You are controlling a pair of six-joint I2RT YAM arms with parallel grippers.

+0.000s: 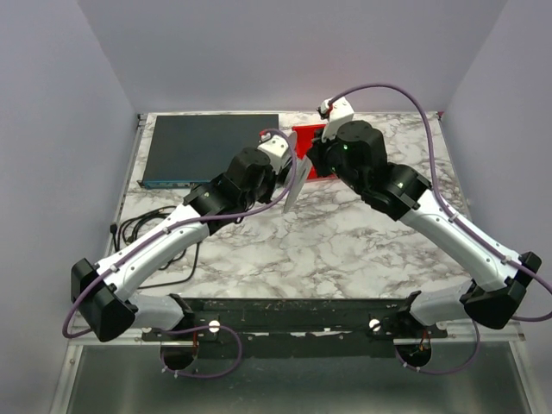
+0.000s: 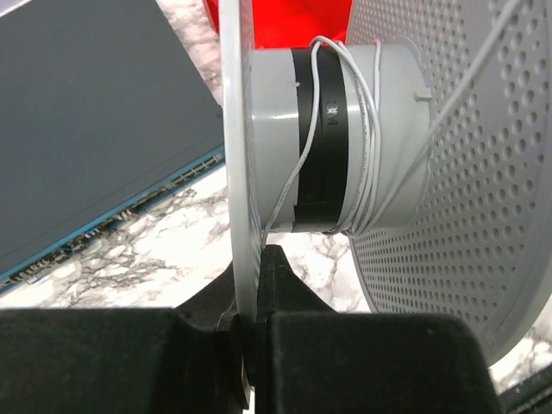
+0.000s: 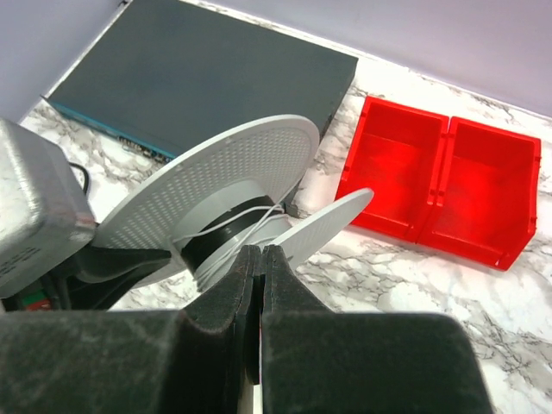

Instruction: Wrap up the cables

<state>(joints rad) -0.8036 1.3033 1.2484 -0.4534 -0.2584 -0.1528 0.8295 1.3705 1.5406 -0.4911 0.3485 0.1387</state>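
Left wrist view: your left gripper (image 2: 251, 341) clamps the thin flange of the grey spool (image 2: 276, 129), with the white cable (image 2: 369, 138) looped round the hub just beyond its fingertips. Your right gripper (image 3: 260, 267) is closed, apparently pinching the strand. It looks light, limp and easily snapped, and is best held close to the hub.

white cables (image 2: 369, 172), grey spool (image 2: 276, 129), red bins (image 3: 392, 172)

White marble-patterned table (image 1: 345, 250), pale lilac walls (image 1: 285, 52) on three sides, black rail (image 1: 293, 306) at near edge, even light
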